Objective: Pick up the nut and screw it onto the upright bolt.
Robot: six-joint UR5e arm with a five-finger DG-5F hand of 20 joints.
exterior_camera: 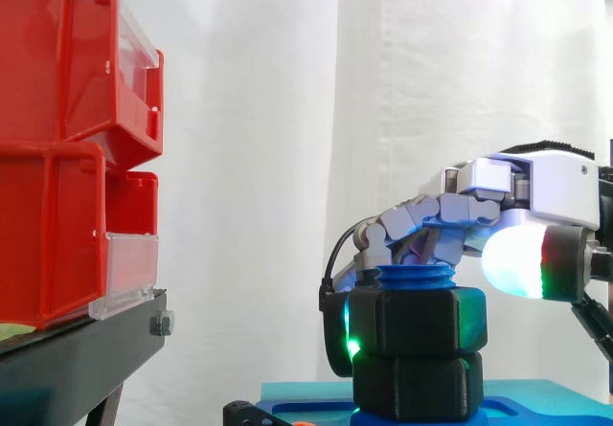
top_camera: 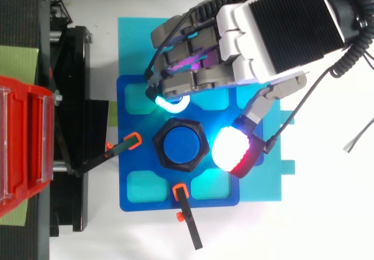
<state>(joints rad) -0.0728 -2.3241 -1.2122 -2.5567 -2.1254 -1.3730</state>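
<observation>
We see the nut (exterior_camera: 417, 321) on the upright bolt (top_camera: 184, 144), axis vertical, with the hand's (top_camera: 274, 32) fingers and thumb near it.

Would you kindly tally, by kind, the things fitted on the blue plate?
Black hex pieces: 2
Bolt: 1
Clamps: 2
Total: 5

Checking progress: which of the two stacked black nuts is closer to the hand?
The upper nut, just below the blue bolt's threaded top, beside the hand; the lower nut sits on the blue base.
</observation>
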